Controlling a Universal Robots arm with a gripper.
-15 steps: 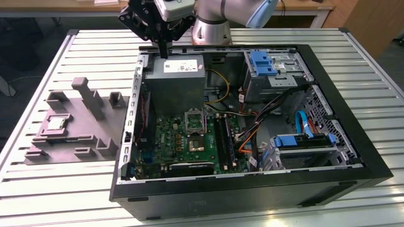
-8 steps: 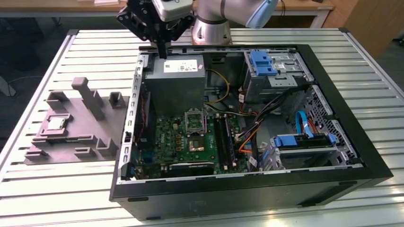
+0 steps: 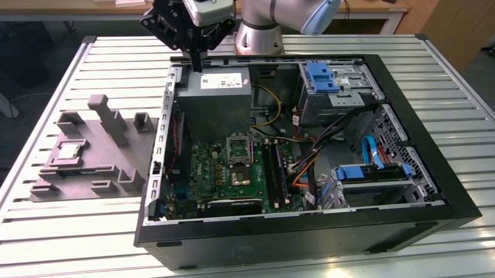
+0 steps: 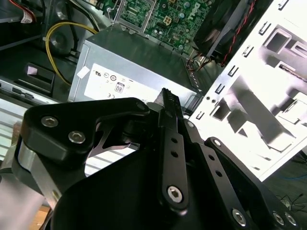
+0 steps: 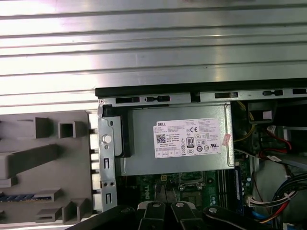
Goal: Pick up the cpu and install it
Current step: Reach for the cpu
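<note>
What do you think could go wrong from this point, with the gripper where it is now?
1. The gripper hangs shut over the power supply, beside the case wall; a low sideways move could strike either.
2. The cpu lies flat on the grey fixture among raised posts, so an off-centre grasp may hit a post or slip.
3. The socket sits deep in the case near loose cables, leaving little room for error.

Computer case (image 3: 294, 243) on table (image 3: 62, 237), tray (image 3: 85, 174) beside case at the exterior view's left, cpu (image 3: 68, 152) on tray, power supply (image 3: 215, 101) in case's far corner, motherboard (image 3: 232, 174) on case floor, gripper (image 3: 198, 62) above case's far rim.
</note>
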